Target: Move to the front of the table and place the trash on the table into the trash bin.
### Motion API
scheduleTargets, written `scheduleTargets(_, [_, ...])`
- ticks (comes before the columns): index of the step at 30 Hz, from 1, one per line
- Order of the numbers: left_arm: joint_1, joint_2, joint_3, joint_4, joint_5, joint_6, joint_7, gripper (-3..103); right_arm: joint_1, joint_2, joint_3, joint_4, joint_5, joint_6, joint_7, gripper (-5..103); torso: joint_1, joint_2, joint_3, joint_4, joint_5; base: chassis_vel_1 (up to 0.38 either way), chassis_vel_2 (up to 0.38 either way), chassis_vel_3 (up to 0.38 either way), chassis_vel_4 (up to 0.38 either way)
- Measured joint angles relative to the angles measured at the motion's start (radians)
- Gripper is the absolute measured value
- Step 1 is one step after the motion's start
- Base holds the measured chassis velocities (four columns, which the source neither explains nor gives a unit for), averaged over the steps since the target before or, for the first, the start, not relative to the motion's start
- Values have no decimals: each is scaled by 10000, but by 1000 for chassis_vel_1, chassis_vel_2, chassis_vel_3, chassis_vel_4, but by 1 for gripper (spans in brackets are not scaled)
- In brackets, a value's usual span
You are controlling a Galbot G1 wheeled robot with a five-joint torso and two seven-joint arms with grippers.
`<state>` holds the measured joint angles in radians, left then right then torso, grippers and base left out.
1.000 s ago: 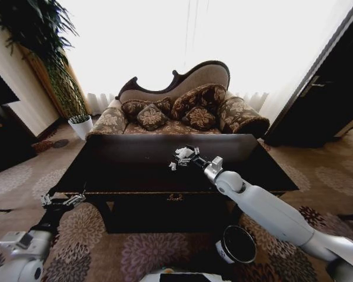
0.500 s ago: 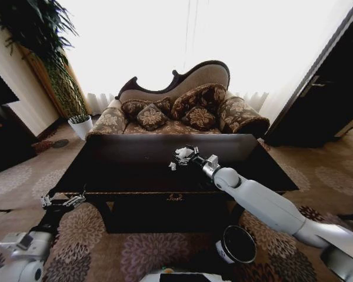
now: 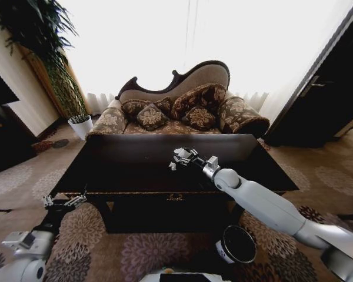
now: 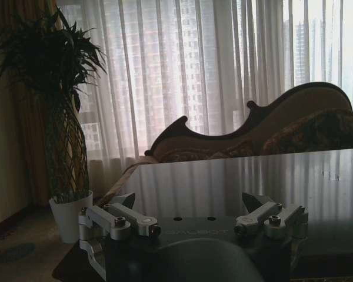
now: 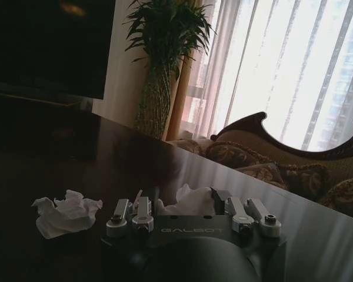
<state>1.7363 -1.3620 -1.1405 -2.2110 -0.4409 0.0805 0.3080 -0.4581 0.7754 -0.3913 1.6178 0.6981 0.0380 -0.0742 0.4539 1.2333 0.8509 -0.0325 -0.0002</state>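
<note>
The robot stands at the front of the table (image 3: 135, 170), so the drive-up step appears complete. The right gripper (image 3: 183, 156) is extended over the table top, its fingers spread around a white paper wad (image 5: 188, 202) that sits between them; the grip is not yet closed. A second crumpled wad (image 5: 65, 212) lies on the table just beside the gripper. The trash bin (image 3: 235, 245) stands on the floor below the table's front edge, to the robot's right. The left gripper (image 3: 63, 202) is parked low at the table's front left corner, fingers open and holding nothing. No trash appears binned yet; every piece seen remains to be moved.
</note>
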Motion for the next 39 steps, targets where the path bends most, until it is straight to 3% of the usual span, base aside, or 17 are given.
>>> scheduleTargets(3, [12, 34, -9, 4, 0, 2, 0, 100, -78, 0, 56, -19, -93, 46, -66, 49, 0, 0, 0, 0, 0, 0, 0, 0, 0])
scheduleTargets(4, [12, 51, -12, 7, -1, 3, -1, 100, -94, 0, 67, -19, -98, 58, -82, 38, 0, 0, 0, 0, 0, 0, 0, 0, 0])
scheduleTargets(5, [11, 62, -13, 11, -3, 5, -2, 100, -95, -1, 73, -16, -97, 63, -92, 38, 0, 0, 0, 0, 0, 0, 0, 0, 0])
scheduleTargets(6, [2, 67, -13, 13, -7, 8, -4, 100, -93, -8, 80, 4, -88, 72, -105, 27, 0, 0, 0, 0, 0, 0, 0, 0, 0])
scheduleTargets(8, [-5, 68, -12, 14, -9, 11, -6, 100, -80, -19, 81, 17, -69, 79, -115, 27, 0, 0, 0, 1, 0, 0, 0, 0, 0])
scheduleTargets(9, [-14, 68, -5, 16, -11, 12, -7, 100, -59, -37, 84, 32, -46, 87, -122, 17, 0, 0, 0, 1, 0, 0, 0, 0, 0])
scheduleTargets(11, [-29, 66, 20, 30, -12, 13, -9, 100, -33, -84, 122, 63, 27, 113, -134, 17, 0, 0, 0, 1, 0, 0, 0, 0, 0])
scheduleTargets(12, [-43, 65, 39, 47, -12, 14, -11, 100, -32, -126, 173, 104, 111, 146, -158, 6, 0, 0, 0, 1, 0, 0, 0, 0, 0])
scheduleTargets(13, [-57, 65, 57, 57, -12, 14, -11, 100, -33, -162, 236, 158, 204, 170, -183, 3, 0, 0, 0, 0, 0, 0, 0, 0, 0])
scheduleTargets(20, [-148, 78, 127, 95, -12, 23, -15, 100, -188, -385, 655, 551, 746, 277, -285, 0, 1, 0, 1, 2, 1, 0, 0, 0, 0])
scheduleTargets(22, [-194, 87, 182, 98, -25, 24, -19, 100, -609, -697, 1296, 902, 1036, 430, -421, 0, 0, 0, 0, 4, -1, 0, 0, 0, 0])
scheduleTargets(24, [-306, 161, 217, 159, -78, 25, -25, 100, -1614, -1121, 2763, 1491, 1305, 513, -535, 0, 0, 0, 0, -3, 1, 0, 0, 0, 0])
scheduleTargets(29, [-551, 237, 400, 337, -121, 41, -51, 100, -2989, -1410, 4162, 2213, 1620, 733, -527, 0, -1, 0, -1, -2, 4, 0, 0, 0, 0])
scheduleTargets(37, [-842, 170, 725, 380, -132, 64, -62, 100, -5166, -1520, 6290, 3219, 2133, 641, -440, 0, 0, 0, 0, 3, 5, 0, 0, 0, 0])
scheduleTargets(39, [-975, 274, 782, 464, -199, 76, -63, 100, -5912, -1372, 7328, 3588, 2293, 494, -318, 0, 0, 1, -1, 2, -2, 0, 0, 0, 0])
